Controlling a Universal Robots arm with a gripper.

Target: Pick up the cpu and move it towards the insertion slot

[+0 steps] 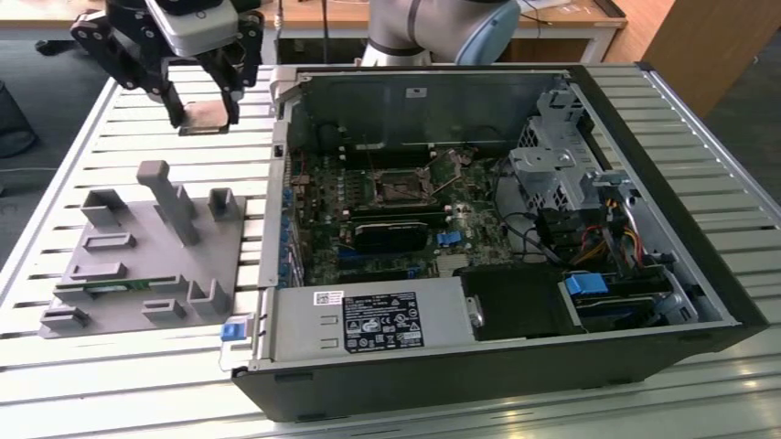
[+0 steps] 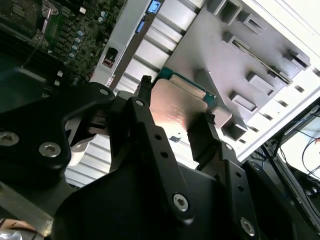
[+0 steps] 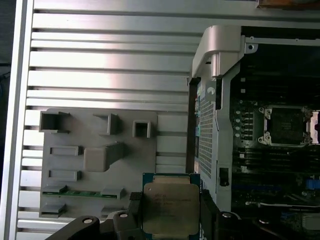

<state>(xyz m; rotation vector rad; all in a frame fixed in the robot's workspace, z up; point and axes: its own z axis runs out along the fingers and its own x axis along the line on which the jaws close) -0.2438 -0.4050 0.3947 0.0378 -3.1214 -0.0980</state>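
Exterior view, tool (image 1: 204, 117) gripping cpu (image 1: 207, 116), above slatted table (image 1: 146, 128)

Exterior view: looked down at a slant from high and well back, taking in the slatted table (image 1: 110, 137), the grey tray (image 1: 146, 265), the open computer case (image 1: 488, 238) and the gripper (image 1: 201, 114) near the frame's top.
First wrist view: rode on the arm, faced straight down past the held cpu (image 3: 171, 207), close to it, with the tray (image 3: 75, 165) and the insertion slot (image 3: 287, 125) far below.
Second wrist view: sat very near the gripper (image 2: 175, 110), looking along its fingers (image 2: 145, 125) at a steep tilt.
Shared by all 3: the tray, the case edge and the cpu.
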